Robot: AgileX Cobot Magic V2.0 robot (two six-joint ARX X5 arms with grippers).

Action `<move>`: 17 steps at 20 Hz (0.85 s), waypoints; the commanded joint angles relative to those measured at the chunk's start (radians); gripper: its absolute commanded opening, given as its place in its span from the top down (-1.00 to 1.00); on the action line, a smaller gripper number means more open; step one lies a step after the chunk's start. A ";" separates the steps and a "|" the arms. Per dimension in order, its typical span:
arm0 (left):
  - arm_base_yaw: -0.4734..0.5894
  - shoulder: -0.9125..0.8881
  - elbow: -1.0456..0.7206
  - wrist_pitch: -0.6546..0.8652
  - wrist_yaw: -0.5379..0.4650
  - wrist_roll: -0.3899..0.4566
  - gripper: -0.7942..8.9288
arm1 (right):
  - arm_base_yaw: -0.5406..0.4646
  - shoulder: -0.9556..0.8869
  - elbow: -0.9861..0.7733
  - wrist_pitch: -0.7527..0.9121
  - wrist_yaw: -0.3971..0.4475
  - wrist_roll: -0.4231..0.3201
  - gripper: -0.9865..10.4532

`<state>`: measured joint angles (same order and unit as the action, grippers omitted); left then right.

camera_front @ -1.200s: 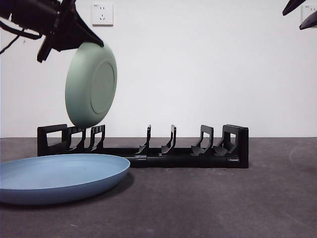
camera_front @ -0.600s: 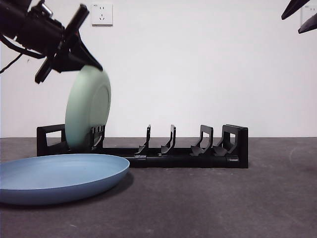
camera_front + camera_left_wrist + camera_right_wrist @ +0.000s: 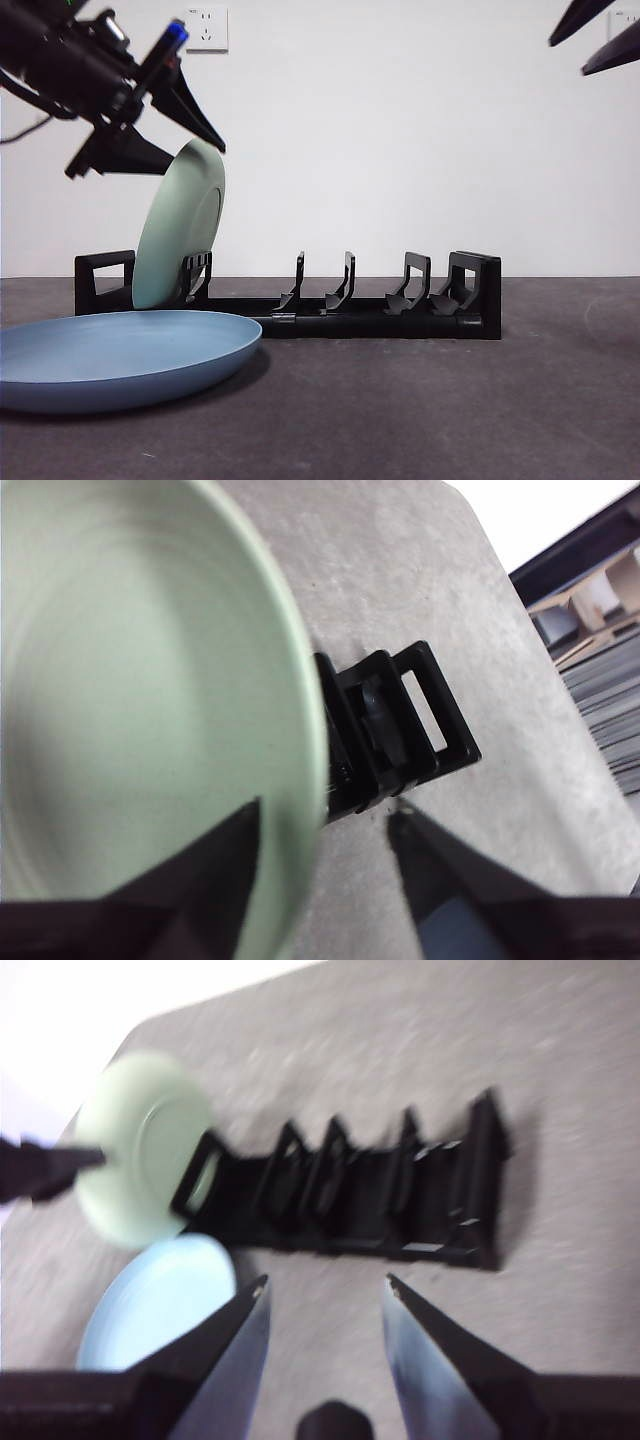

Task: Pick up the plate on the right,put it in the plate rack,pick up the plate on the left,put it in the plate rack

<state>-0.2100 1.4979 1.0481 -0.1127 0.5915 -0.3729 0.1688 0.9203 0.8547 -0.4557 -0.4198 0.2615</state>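
Observation:
A pale green plate (image 3: 180,240) stands on edge in the left end of the black plate rack (image 3: 350,312), leaning a little to the right against a prong. My left gripper (image 3: 197,158) hovers at its top rim, open, one jaw on each side of the rim. In the left wrist view the green plate (image 3: 130,700) fills the left half of the frame, with the rack's end (image 3: 400,720) beyond and the left gripper (image 3: 325,815) spread around the rim. A large blue plate (image 3: 120,355) lies flat in front of the rack's left end. My right gripper (image 3: 595,35) waits open, high at the right.
The right wrist view, blurred, shows the rack (image 3: 380,1200), green plate (image 3: 140,1150), blue plate (image 3: 160,1300) and my right gripper (image 3: 327,1282) above the table. Several rack slots to the right of the green plate hold nothing. A wall socket (image 3: 207,28) sits on the white wall.
The green plate came down from the air into the rack's left slot. The left gripper's jaws then spread and let go of it. The right gripper shifted slightly.

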 commanded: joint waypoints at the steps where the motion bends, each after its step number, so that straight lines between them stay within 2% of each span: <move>1: 0.000 -0.074 -0.005 -0.003 0.004 0.110 0.32 | 0.052 0.027 0.003 0.007 -0.002 -0.008 0.50; 5: -0.002 -0.247 -0.005 -0.063 -0.058 0.211 0.32 | 0.163 0.098 0.003 0.028 -0.012 -0.008 0.50; 7: -0.020 -0.356 -0.005 -0.120 -0.119 0.282 0.32 | 0.215 0.148 0.003 0.056 -0.047 -0.008 0.50; 11: -0.080 -0.555 -0.005 -0.254 -0.276 0.397 0.32 | 0.307 0.283 0.024 0.091 -0.050 0.002 0.50; 17: -0.170 -0.736 -0.005 -0.430 -0.402 0.457 0.32 | 0.423 0.523 0.166 0.101 -0.045 -0.018 0.48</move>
<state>-0.3794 0.7597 1.0481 -0.5453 0.1921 0.0612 0.5926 1.4384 1.0229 -0.3622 -0.4683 0.2581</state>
